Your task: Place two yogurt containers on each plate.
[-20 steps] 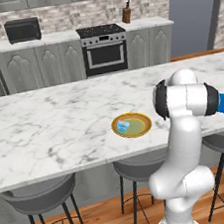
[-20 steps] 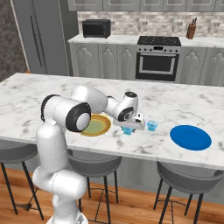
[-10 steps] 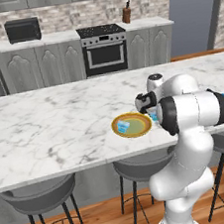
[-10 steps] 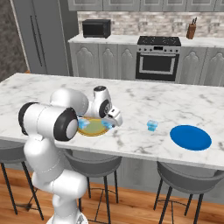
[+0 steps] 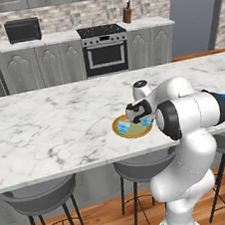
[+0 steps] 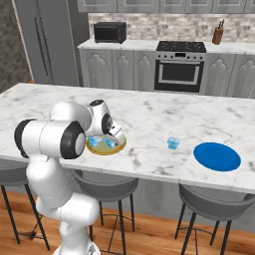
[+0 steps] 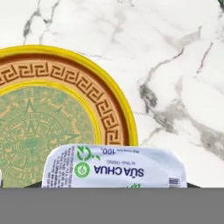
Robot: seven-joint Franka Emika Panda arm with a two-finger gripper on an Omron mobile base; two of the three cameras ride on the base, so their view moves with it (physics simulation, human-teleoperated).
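Marble, white with grey veins, tops the long kitchen island where all the work lies; the landmark is the round gold-yellow-rimmed plate with a pale green centre, near the island's front edge; one small pale-blue yogurt cup already sits on that plate; the two-finger gripper hangs just over the same plate, closed on a second pale-blue yogurt cup with a whitish printed lid, which I judge is not yet set down; a third pale-blue cup stands on the marble well to the side of the yellow plate, towards the plain bright blue plate, which lies bare; so roughly one cup is placed, one nearly, and the blue plate's pair remains.
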